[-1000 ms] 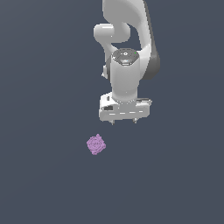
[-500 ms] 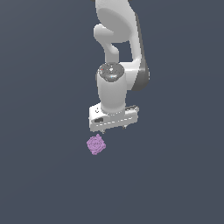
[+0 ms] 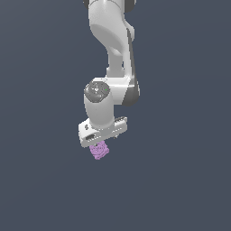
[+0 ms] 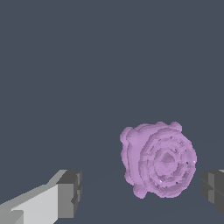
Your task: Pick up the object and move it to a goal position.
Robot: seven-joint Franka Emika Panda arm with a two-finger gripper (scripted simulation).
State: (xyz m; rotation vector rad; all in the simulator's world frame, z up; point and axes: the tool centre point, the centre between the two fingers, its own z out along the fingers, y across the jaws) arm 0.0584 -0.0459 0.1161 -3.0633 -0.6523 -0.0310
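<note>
arm: over the last second we watched the white arm [image 3: 110,81] swing across toward the exterior view's left and drop down, so it went from hanging off to the side of the piece to sitting right on top of it.

gripper: the gripper [image 3: 103,142] is spread wide, nothing in it. in the wrist view we see one dark fingertip [image 4: 70,193] on one side and the other one way over at the far edge of the frame, with a big gap between them.

object: the little light-purple knobbly object [image 4: 158,159] hasn't budged, it sits on the plain dark floor [image 3: 180,180], which shows no edges or corners to place it by. in the exterior view it pokes out just under the gripper's body [image 3: 99,150].

alignment: in the wrist view the object is between the fingers but much nearer one pad than the other, so we'd call it roughly lined up, not centred.

what it means: looks to us like the approach is basically done and the grab is next. not yet gripped, not lifted.

goal: we can't see any goal marker in either view, so no idea where it has to go.

risk: with the off-centre fit we'd guess one finger hits first and nudges the piece on closing.
</note>
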